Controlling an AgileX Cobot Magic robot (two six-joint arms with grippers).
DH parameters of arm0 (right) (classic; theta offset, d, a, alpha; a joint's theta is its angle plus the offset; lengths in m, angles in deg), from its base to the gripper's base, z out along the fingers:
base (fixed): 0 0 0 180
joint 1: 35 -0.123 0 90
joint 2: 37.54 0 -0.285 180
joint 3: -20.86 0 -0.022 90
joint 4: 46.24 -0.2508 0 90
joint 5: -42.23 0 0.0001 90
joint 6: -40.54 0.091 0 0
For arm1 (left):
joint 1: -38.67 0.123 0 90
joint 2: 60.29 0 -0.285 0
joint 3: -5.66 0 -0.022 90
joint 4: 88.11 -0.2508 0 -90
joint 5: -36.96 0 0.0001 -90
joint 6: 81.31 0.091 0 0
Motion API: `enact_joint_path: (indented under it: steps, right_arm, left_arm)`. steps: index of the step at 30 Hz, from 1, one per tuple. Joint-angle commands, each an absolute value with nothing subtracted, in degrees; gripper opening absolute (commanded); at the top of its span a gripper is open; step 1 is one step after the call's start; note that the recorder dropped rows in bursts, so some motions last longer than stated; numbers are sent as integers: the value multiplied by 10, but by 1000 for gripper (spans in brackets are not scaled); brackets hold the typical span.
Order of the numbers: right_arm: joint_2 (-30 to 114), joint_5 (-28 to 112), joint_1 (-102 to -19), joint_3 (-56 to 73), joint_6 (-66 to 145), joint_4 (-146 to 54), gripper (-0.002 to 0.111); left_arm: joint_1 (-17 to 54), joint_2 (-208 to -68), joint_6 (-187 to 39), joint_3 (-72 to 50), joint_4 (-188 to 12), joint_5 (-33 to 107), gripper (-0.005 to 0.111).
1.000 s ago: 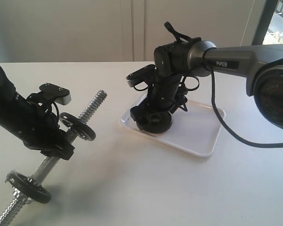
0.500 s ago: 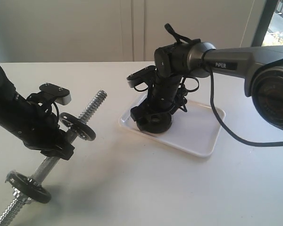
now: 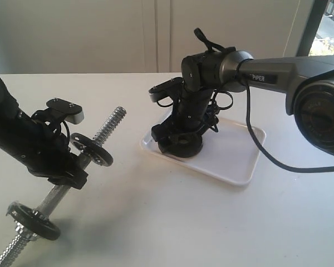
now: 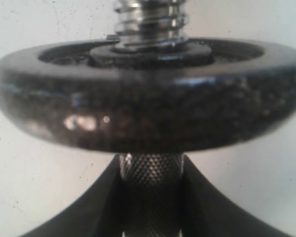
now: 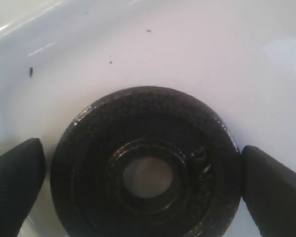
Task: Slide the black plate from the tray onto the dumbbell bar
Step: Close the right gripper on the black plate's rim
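Exterior view first: we see the right gripper [image 3: 177,142] reaching down from the upper right into the tray [image 3: 236,164], which lies right of centre on the white table [image 3: 167,222]. Under the gripper, at the tray's left end, the black plate [image 3: 188,149] lies flat. In the right wrist view the plate rests on the tray floor with its central hole facing the camera. The 2 fingers [image 5: 15,185] stand one on each side of its rim, spread wide. One finger has a thin strip of white tray between it and the rim. The other is right at the rim, and we cannot tell whether it touches. We read the jaws as wide apart, straddling the plate without a grip on it.

At the left of the exterior frame the left gripper [image 3: 67,169] holds the dumbbell bar [image 3: 110,127] on a slant. The bar's threaded free end points up toward the frame's centre, and its other end runs down to the lower left corner. 2 dull black discs sit on the bar: an upper disc [image 3: 92,149] just above the gripper and a lower disc [image 3: 33,221] near the lower end. Left wrist view shows us that gripper's black fingers [image 4: 93,212] pressed against both sides of the knurled shaft, with the nearer disc just beyond them and coarse thread past that. Plate and bar are well apart.
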State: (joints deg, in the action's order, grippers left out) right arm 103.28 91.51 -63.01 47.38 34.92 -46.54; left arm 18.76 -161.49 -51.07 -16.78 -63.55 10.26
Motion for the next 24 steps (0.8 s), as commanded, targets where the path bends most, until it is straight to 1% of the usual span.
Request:
enact_joint_path:
  steps: [1, 7, 14, 15, 17, 19, 23, 24]
  right_arm:
    - [1052, 956, -630, 465, 344, -444, 97]
    - [1056, 991, -630, 484, 344, -428, 89]
    - [1057, 1005, -630, 484, 344, -414, 88]
    - [1057, 1009, -630, 484, 344, -408, 86]
    - [1057, 1013, -630, 484, 344, -398, 79]
    - [1057, 1018, -630, 484, 344, -397, 70]
    - [1057, 1015, -630, 484, 356, -387, 44]
    - [1057, 1008, -630, 484, 362, -386, 35]
  left_arm:
    - [186, -1587, -514, -159, -586, 106, 0]
    - [186, -1587, -514, -159, -586, 106, 0]
    - [186, -1587, -514, -159, -586, 106, 0]
    - [186, -1587, -514, -159, -586, 106, 0]
    - [186, -1587, -514, -159, -586, 106, 0]
    - [186, -1587, -514, -159, -586, 106, 0]
    - [186, -1587, -514, -159, -586, 106, 0]
    - [186, -1587, -514, -159, -586, 106, 0]
